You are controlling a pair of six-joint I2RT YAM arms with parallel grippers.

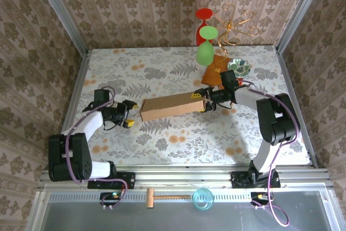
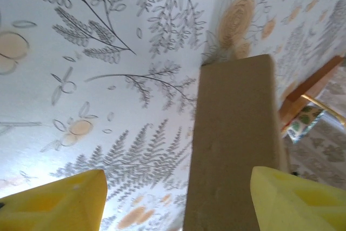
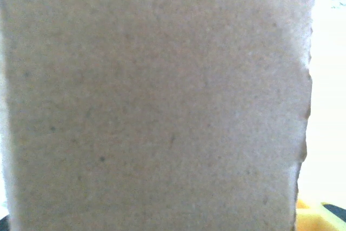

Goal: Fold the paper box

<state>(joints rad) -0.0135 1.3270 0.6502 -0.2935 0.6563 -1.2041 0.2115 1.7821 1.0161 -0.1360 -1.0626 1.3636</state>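
The paper box (image 1: 172, 106) lies across the middle of the table as a long, closed, plain brown cardboard shape. My left gripper (image 1: 128, 116) hovers just off its left end, open. In the left wrist view its yellow fingertips (image 2: 59, 201) stand wide apart, and the end of the paper box (image 2: 235, 144) rises ahead between them, nearer the right one. My right gripper (image 1: 204, 103) is at the box's right end, its jaws closed over the cardboard. Brown cardboard (image 3: 157, 101) sits right against the right wrist camera, with a bit of yellow finger (image 3: 320, 216) at the lower right.
An orange-brown square board (image 1: 216, 71), a small patterned dish (image 1: 238, 67), a green glass (image 1: 205, 52), a red glass (image 1: 204, 17) and a gold wire stand (image 1: 235, 25) crowd the back right. A wooden mallet (image 1: 165, 196) and a blue cup (image 1: 203, 197) lie on the near rail.
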